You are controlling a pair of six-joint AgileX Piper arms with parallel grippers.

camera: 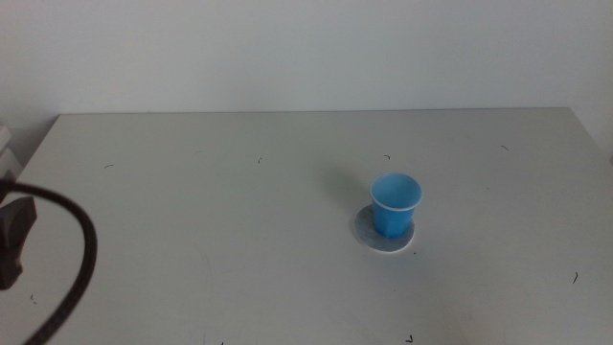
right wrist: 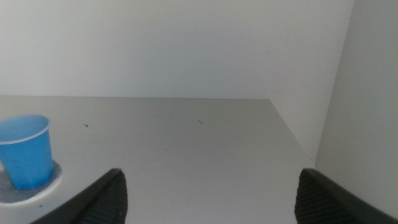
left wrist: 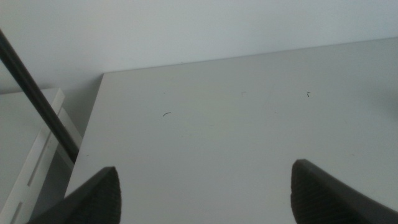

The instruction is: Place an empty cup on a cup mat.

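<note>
One cup (camera: 396,203) stood upright on the cup mat (camera: 382,240) in the middle view, right of centre on the pale tabletop (camera: 211,220). The blue cup sat toward the mat's far right part, so a grey crescent of mat showed on its near left. A dark cable (camera: 81,254) curved along the left edge; part of my left pincer reached into this view.

From my left wrist, my left pincer (left wrist: 205,193) hung released, its two dark jaws wide apart over bare tabletop near the far left corner, holding nothing.

From my right wrist, my right pincer (right wrist: 211,196) was likewise released, jaws spread and empty. The cup (right wrist: 25,151) stood apart from it, resting on the mat (right wrist: 28,186), with the tabletop's far right corner beyond
</note>
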